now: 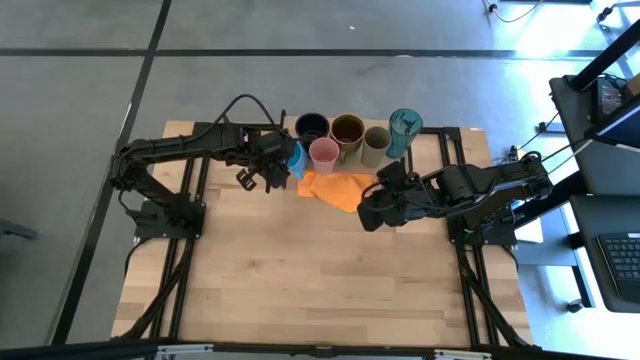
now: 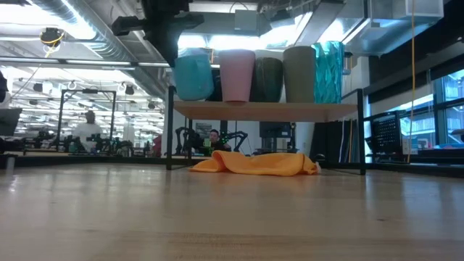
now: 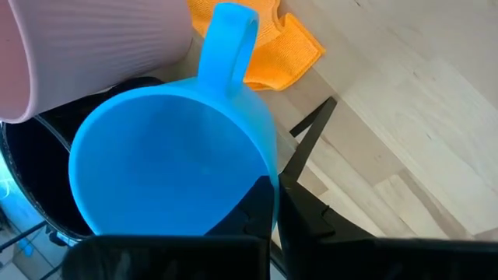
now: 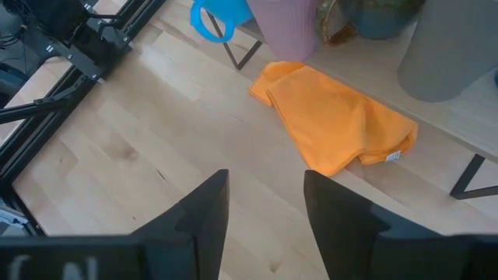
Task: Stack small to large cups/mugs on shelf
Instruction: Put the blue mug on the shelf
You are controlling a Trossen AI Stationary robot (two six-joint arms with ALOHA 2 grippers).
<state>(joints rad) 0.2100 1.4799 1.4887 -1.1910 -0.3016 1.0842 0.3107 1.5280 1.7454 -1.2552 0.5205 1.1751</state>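
The light blue mug is at the left end of the shelf, tilted, with my left gripper shut on it. Beside it in a row on the shelf stand the pink cup, the black mug, the mustard-brown mug, the olive-grey cup and the teal tumbler. Whether the blue mug's base touches the board, I cannot tell. My right gripper hangs open over the table, near the orange cloth, touching nothing. My left gripper holds the light blue mug by its rim wall, about a quarter turn round from the handle. One finger is inside the mug and the other outside. The fingers slant down from the table's left. The mug sits tilted beside the pink cup.
The orange cloth lies crumpled on the table under and in front of the shelf. The shelf's thin black legs stand at its ends. The wide wooden tabletop stretches toward the near edge.
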